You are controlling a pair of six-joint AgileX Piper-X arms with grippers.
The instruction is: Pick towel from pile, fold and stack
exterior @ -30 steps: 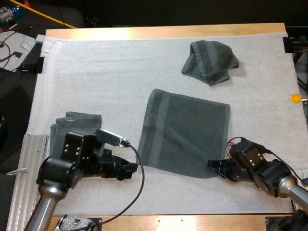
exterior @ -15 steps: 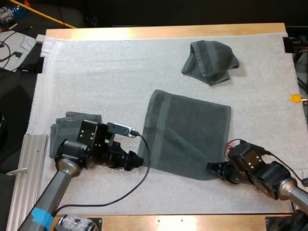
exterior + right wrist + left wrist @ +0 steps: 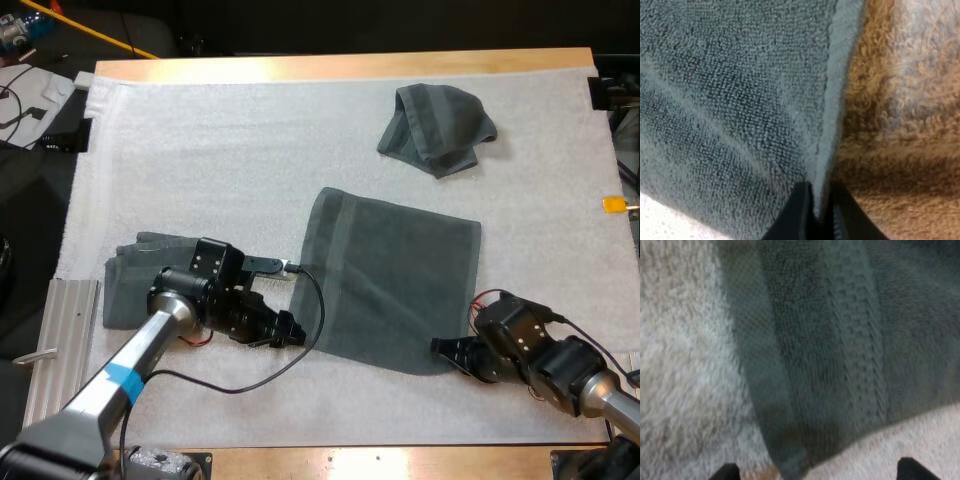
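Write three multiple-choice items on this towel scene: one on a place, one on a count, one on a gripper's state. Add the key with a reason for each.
1. Where does the crumpled towel lie?
A. on top of the spread towel
B. on the mat, beyond the spread towel's far edge
C. touching the spread towel's near edge

2. How many towels lie spread out flat?
A. one
B. two
C. three

3. The right gripper is:
A. open, clear of any towel
B. shut on the crumpled towel
C. shut on the spread towel's near corner

Key:
1 B: the high view shows bare mat between the two towels.
2 A: only the middle towel is laid open.
3 C: in the right wrist view its fingers press the towel's edge from both sides.
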